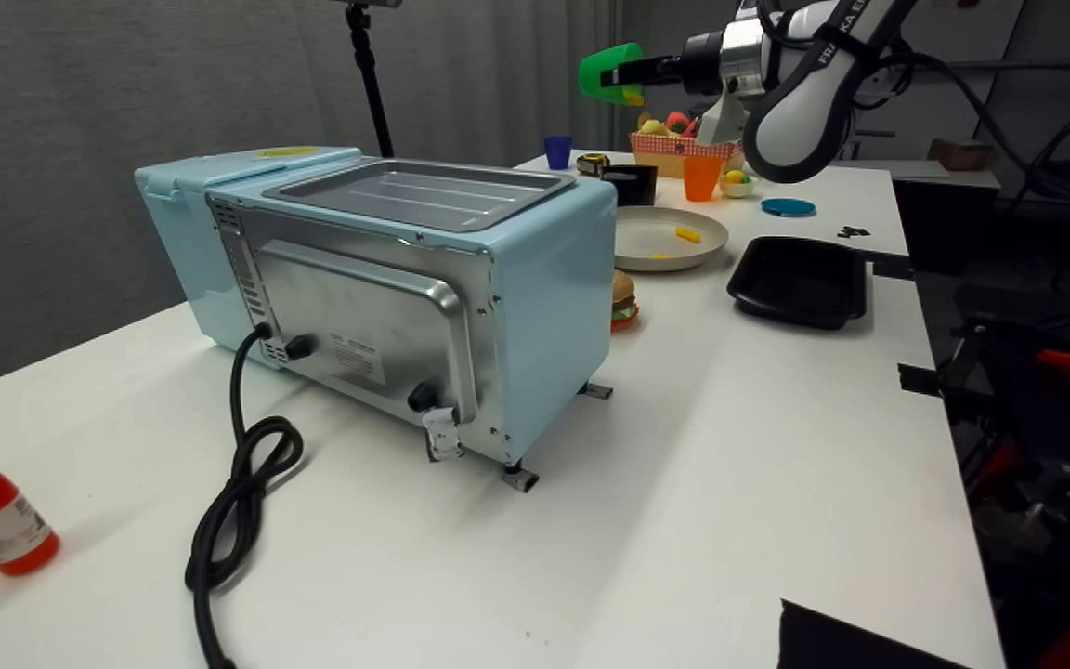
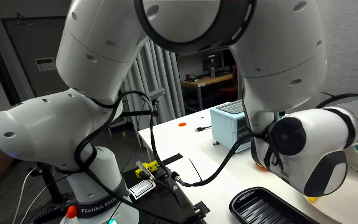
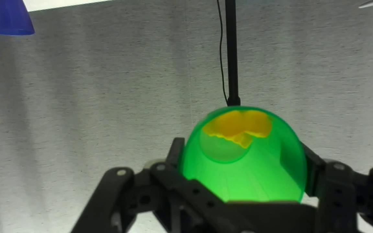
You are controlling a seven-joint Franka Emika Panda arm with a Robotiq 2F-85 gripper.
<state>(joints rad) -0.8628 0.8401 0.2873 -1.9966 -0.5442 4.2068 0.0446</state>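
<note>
I have my black two-fingered pincer clamped on a translucent green plastic cup, tipped sideways, clear of the white tabletop. In the wrist view, yellow pieces lie inside toward the cup's twelve o'clock. In an exterior view, I see a round beige plate at five o'clock from the cup and a pale-blue boxy toaster oven between seven and eight.

The arm arches high above its base; the wrist holds the tool roughly level, fingers parted in a grip.
</note>
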